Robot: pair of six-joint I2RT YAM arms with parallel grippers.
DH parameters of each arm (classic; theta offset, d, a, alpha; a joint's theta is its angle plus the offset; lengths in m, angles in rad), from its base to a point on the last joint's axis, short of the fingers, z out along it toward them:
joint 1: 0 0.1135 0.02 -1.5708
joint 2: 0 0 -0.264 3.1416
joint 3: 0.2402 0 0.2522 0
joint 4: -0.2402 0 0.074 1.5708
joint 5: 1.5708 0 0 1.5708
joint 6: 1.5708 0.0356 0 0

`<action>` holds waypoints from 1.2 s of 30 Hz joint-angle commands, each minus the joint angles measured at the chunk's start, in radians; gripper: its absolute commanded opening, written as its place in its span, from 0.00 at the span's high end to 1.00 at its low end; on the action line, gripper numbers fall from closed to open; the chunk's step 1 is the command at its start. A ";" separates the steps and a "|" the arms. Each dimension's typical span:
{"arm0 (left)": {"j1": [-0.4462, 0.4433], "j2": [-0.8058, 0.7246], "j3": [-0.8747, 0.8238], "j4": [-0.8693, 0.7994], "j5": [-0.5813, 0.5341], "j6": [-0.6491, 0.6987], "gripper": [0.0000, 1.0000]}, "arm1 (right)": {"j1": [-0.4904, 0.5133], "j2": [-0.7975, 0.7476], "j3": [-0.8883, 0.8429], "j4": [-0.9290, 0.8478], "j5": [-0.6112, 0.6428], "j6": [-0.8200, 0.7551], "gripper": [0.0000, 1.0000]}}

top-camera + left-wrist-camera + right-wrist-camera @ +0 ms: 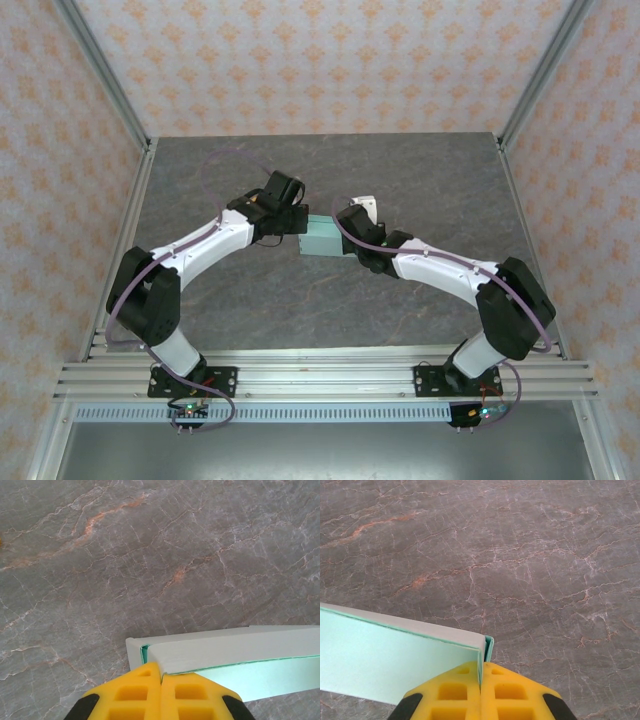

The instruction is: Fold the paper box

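Grey marbled tabletop; mint paper box over ctr, contact unclear.

**Robotics laboratory test cell.** Aluminium profile posts are framing the enclosure, and panels papered in a peach floral pattern are standing in as walls. A grey stone-veined tabletop is serving as the work surface. The left arm and the right arm are sitting bolted to a slotted aluminium rail at the near edge, with purple cables looping along them.

paper box: 1 | arms: 2 | hands: 2, left hand, right hand | table: 1
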 commanded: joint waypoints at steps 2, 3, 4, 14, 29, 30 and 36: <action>-0.013 0.016 -0.020 0.053 -0.032 -0.060 1.00 | 0.009 0.002 -0.018 -0.001 0.014 0.002 1.00; -0.015 0.019 -0.027 0.059 -0.035 -0.062 1.00 | 0.009 0.001 -0.018 -0.001 0.017 0.002 1.00; -0.017 0.020 -0.033 0.063 -0.040 -0.066 1.00 | 0.009 0.003 -0.018 -0.002 0.016 0.002 1.00; -0.031 0.027 -0.090 0.120 -0.098 -0.053 1.00 | 0.009 -0.002 -0.024 -0.005 0.036 0.000 1.00; -0.073 -0.025 -0.336 0.381 -0.158 0.017 1.00 | 0.009 -0.042 -0.088 0.049 0.042 -0.002 1.00; -0.080 -0.031 -0.355 0.400 -0.169 0.018 1.00 | 0.009 -0.045 -0.101 0.067 0.028 -0.002 1.00; -0.112 -0.060 -0.470 0.509 -0.262 0.011 1.00 | 0.009 -0.073 -0.175 0.134 -0.009 0.017 1.00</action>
